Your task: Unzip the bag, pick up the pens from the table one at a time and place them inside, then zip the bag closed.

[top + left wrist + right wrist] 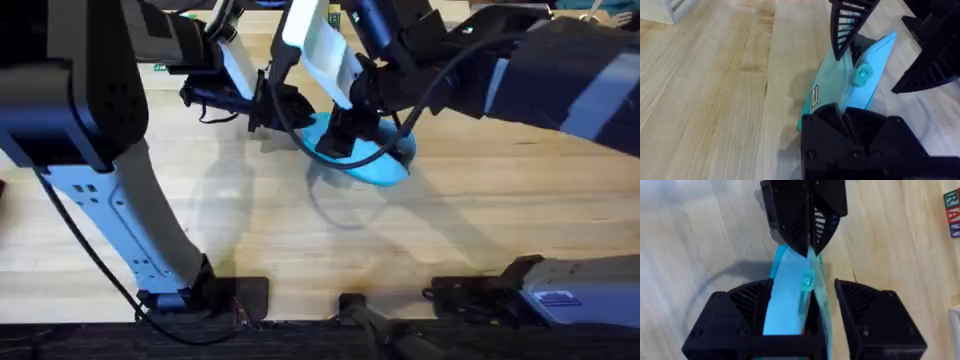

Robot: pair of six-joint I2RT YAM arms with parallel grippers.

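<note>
Wood table (300, 250) is carrying the bag (375, 160) at upper centre. Left gripper (807, 240) is pinching one end, right gripper (350, 130) is straddling it, jaws spread; zipping seemingly underway.

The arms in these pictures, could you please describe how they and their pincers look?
Each arm mixes black joint housings with pale blue-white link segments, and black cables loop along them. The left arm rises on a pale link with small holes; the right arm shows dark housings. The left pincer and right pincer have black, wedge-shaped fingers with ribbed faces.
</note>
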